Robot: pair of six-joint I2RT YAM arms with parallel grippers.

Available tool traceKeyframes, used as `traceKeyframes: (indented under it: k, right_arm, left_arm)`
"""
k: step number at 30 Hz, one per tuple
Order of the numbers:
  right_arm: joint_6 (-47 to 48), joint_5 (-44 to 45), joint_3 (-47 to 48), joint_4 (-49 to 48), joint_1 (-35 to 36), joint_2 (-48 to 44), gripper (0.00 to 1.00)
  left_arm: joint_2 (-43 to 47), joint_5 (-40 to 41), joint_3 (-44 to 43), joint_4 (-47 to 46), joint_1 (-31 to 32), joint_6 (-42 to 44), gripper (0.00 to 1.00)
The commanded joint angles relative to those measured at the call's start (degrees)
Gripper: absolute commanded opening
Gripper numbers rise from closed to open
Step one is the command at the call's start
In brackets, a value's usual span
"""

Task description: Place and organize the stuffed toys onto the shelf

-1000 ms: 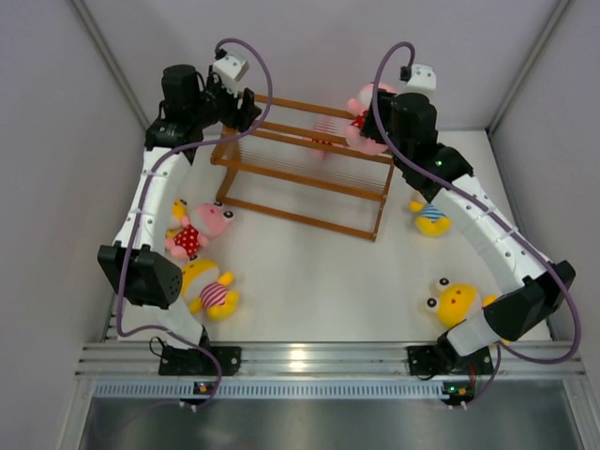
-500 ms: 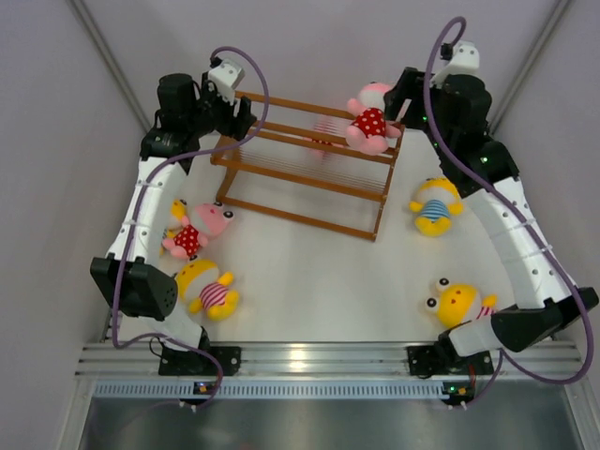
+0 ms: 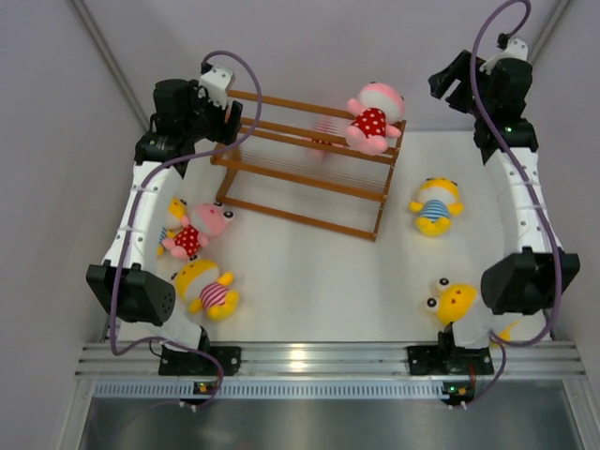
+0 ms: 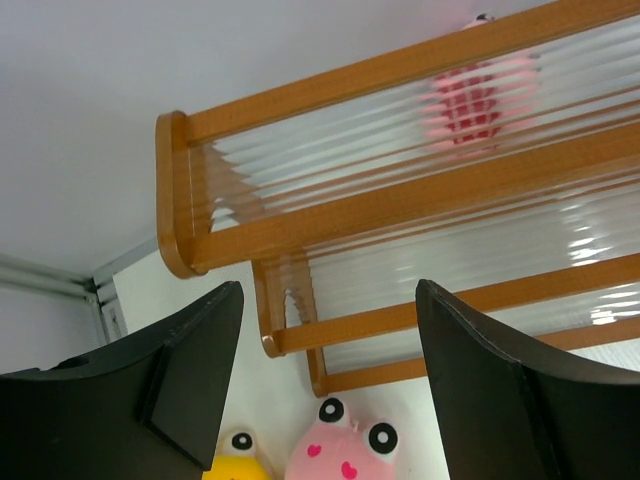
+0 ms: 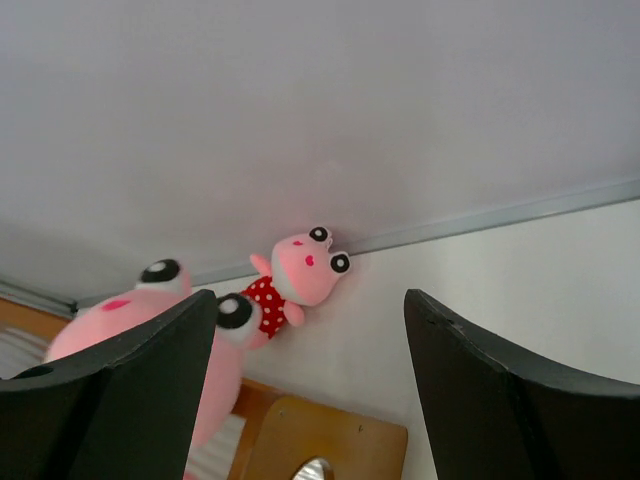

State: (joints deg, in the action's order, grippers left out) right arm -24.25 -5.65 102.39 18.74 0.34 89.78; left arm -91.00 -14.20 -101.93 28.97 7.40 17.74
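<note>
- Since a second ago, the right arm [image 3: 523, 187] has been swung up and away from the shelf [image 3: 309, 159] to the far right corner. The pink toy [image 3: 372, 119] that it covered is now left bare on the right end of the top tier.
- The left arm [image 3: 136, 202] has been drawn slightly to the left, off the shelf's left end.
- The right arm is stretched up along the right side of the table [image 3: 309, 272]. Its wrist is bent leftward, so that the right gripper [image 3: 450, 86] is pointed toward the pink toy and kept well apart from it.
- In the right wrist view the right gripper [image 5: 310, 300] is seen spread wide, with nothing between its fingers [image 5: 130, 390]. The pink toy [image 5: 90, 330] is seen past the left finger.
- The left arm is folded at the elbow near the table's near-left edge and reached up along the left side. The left gripper [image 3: 230, 120] is held just beside the shelf's left end.
- In the left wrist view the left gripper [image 4: 328, 290] is likewise spread wide and empty, and the shelf [image 4: 400, 200] is framed between its fingers.
- Other toys are left on the table:
  - A second pink toy [image 3: 199, 228] and a red-striped yellow toy [image 3: 211, 289] are on the left.
  - A blue-striped yellow toy [image 3: 434, 206] is just right of the shelf.
  - Another yellow toy [image 3: 455, 300] is by the right arm's base.
  - A further yellow toy [image 3: 175, 209] is partly hidden behind the left arm.
</note>
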Motion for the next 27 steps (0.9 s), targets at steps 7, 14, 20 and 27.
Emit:
traceKeyframes:
  k: [7,14,20,27]
  right_arm:
    - [-11.42,-16.13,11.58,-18.1,-3.94,29.2,0.76]
    - [-24.25,-21.68,24.42,-31.65,-2.81,54.15,0.76]
    - [-28.74,-18.62,32.69,-34.39,1.59,64.99,0.77]
    - [-35.33,-15.8,33.84,-36.76,4.84,71.23,0.76]
  left_arm:
    - [0.39,6.99,-1.42,6.35,-2.03,0.55,0.76]
    - [-1.81,9.01,-4.68,11.19,-4.32,0.02,0.75]
    - [-2.86,12.35,-5.65,13.39,-5.29,0.55,0.74]
    - [-4.09,12.17,-6.88,14.45,-5.38,-0.16,0.74]
